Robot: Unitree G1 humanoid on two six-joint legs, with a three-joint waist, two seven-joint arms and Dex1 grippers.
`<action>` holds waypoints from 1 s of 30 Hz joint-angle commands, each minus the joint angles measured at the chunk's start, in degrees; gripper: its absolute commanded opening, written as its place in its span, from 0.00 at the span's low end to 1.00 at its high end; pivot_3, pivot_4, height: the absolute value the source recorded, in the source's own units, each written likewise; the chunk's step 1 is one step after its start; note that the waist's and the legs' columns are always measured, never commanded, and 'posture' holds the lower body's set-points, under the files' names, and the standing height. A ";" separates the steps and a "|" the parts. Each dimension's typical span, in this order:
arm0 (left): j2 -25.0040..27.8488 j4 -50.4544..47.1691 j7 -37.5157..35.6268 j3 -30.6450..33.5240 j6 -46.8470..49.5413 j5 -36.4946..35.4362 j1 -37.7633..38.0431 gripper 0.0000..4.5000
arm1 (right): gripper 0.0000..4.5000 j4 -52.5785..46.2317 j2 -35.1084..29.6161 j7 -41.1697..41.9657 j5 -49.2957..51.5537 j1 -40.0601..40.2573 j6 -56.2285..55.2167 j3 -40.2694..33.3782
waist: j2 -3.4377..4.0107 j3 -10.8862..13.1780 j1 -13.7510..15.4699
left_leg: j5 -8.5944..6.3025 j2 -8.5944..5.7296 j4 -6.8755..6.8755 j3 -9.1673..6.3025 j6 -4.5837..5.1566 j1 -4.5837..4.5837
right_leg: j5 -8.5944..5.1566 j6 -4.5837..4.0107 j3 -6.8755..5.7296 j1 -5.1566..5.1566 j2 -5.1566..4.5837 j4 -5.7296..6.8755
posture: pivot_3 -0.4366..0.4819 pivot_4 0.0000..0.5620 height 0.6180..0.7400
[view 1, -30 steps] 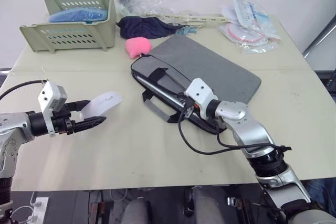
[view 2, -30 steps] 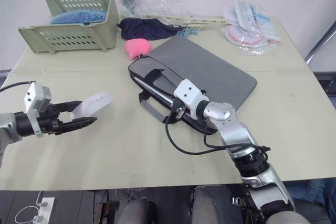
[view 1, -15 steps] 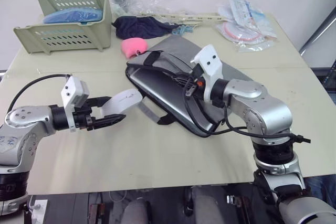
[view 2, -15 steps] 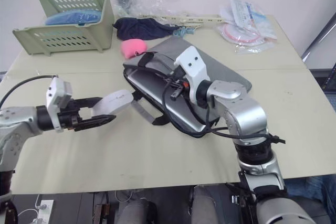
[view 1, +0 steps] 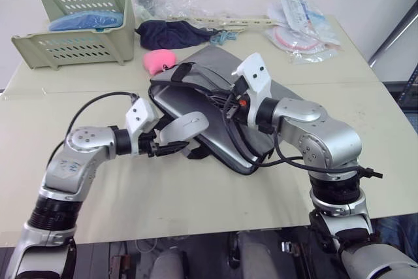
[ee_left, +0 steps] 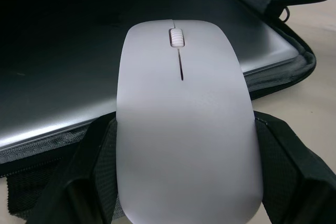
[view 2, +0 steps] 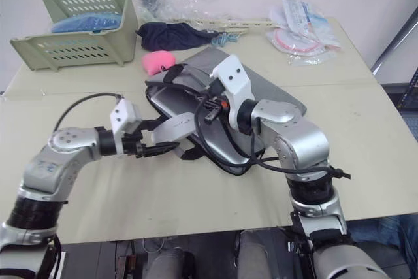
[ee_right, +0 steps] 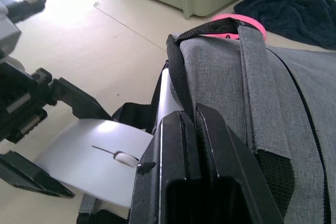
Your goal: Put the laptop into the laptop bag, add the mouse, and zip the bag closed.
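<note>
Mouse [ee_left: 184, 124] gripped in left claw [view 1: 171, 140] at bag [view 1: 287, 93] mouth; right claw [ee_right: 197, 145] pinching bag flap; no legible writing.

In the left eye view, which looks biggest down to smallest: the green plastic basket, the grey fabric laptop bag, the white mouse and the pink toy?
1. Grey fabric laptop bag.
2. Green plastic basket, which stands farther back, so its true size may be closer to the bag's.
3. White oval mouse, which is nearer the camera than the toy.
4. Pink rounded toy.
</note>
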 commanded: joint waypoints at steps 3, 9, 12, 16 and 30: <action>-3.32 4.07 2.97 -2.47 -4.07 4.92 -4.26 0.64 | 0.01 -3.76 0.91 -1.30 2.41 -2.46 -0.43 -1.83 | 0.00 0.00 0.02 | 0.00 0.00 -0.01 0.00 0.00 0.01 | 0.00 0.00 0.00 0.00 0.00 0.00 | 0.48 0.27 1.00; -7.06 10.60 6.39 -5.08 -8.39 10.65 -7.91 0.64 | 0.01 -3.95 1.84 -2.51 3.73 -3.08 0.53 -2.86 | 0.00 0.00 -0.04 | 0.00 0.00 -0.01 0.00 0.00 0.01 | 0.00 0.00 -0.01 0.00 0.00 0.01 | 0.48 0.27 1.00; -8.59 12.74 6.94 -6.18 -8.58 12.30 -9.58 0.64 | 0.01 -3.89 2.14 -3.01 4.28 -3.52 0.87 -3.42 | 0.00 0.00 -0.07 | 0.00 0.00 -0.01 0.00 0.00 0.01 | 0.00 0.00 -0.01 0.00 0.00 0.00 | 0.48 0.27 1.00; -10.67 15.08 7.08 -7.08 -7.65 13.27 -12.39 0.64 | 0.01 -4.03 3.09 -3.84 5.38 -4.36 1.53 -4.52 | 0.00 0.00 0.06 | 0.00 0.00 0.03 0.00 0.00 -0.01 | 0.00 0.01 -0.01 0.00 -0.01 0.01 | 0.48 0.27 1.00; -15.86 20.68 7.31 -8.56 -2.44 14.45 -18.63 0.64 | 0.01 -3.59 4.87 -6.08 6.42 -5.91 0.62 -5.81 | 0.00 0.00 -0.02 | 0.00 0.00 -0.01 -0.02 0.00 -0.01 | 0.00 0.01 -0.03 0.00 0.00 0.00 | 0.48 0.27 1.00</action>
